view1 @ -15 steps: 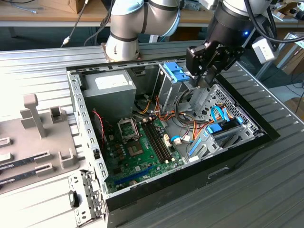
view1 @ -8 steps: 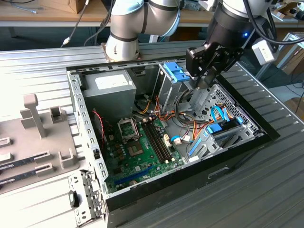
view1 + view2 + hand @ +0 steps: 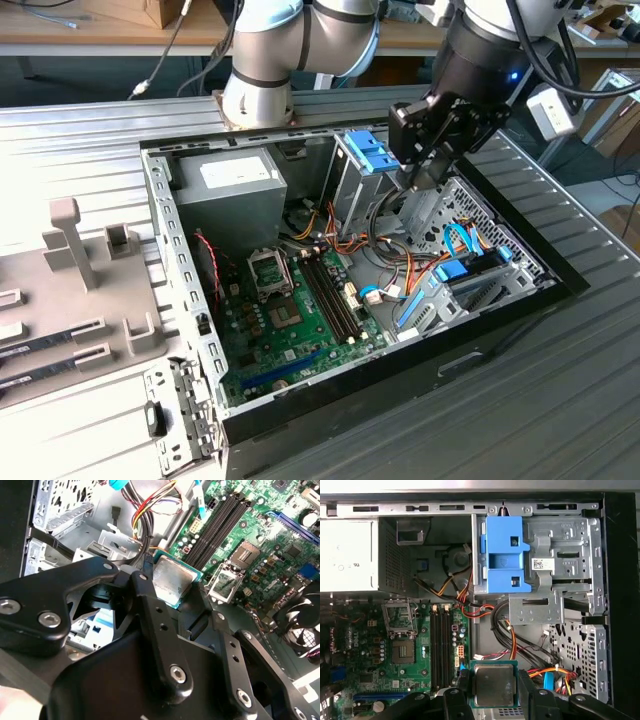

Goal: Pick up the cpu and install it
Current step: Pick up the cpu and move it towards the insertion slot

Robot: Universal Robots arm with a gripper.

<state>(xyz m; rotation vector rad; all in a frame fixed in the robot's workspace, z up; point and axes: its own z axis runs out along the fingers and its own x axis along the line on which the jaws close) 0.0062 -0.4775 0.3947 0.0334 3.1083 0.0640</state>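
My gripper (image 3: 422, 172) hangs over the open computer case (image 3: 165, 235), on the exterior view's right side of it, above the metal drive cage (image 3: 450, 215) and the bundle of orange and black cables (image 3: 400, 262). My two black fingers (image 3: 462, 681) are closed on the cpu (image 3: 493, 684), one at each opposite edge. It is held flat with the silvery-grey metal top facing my wrist cameras, and the thin green rim shows around it in both wrist views. The cpu is in the air and touches nothing in the case. The green motherboard (image 3: 300, 335) lies on the floor of the case, toward the exterior view's left of my gripper. The cpu socket (image 3: 270, 270) with its metal frame sits on the far part of this board, near the grey power supply (image 3: 225, 190) and well apart from the cpu. Just beside the frame, on its nearer side, is the small dark square socket itself. The long black memory slots (image 3: 330, 290) lie between the socket and my gripper. A blue plastic bracket (image 3: 368, 152) stands at the far wall, near my gripper.
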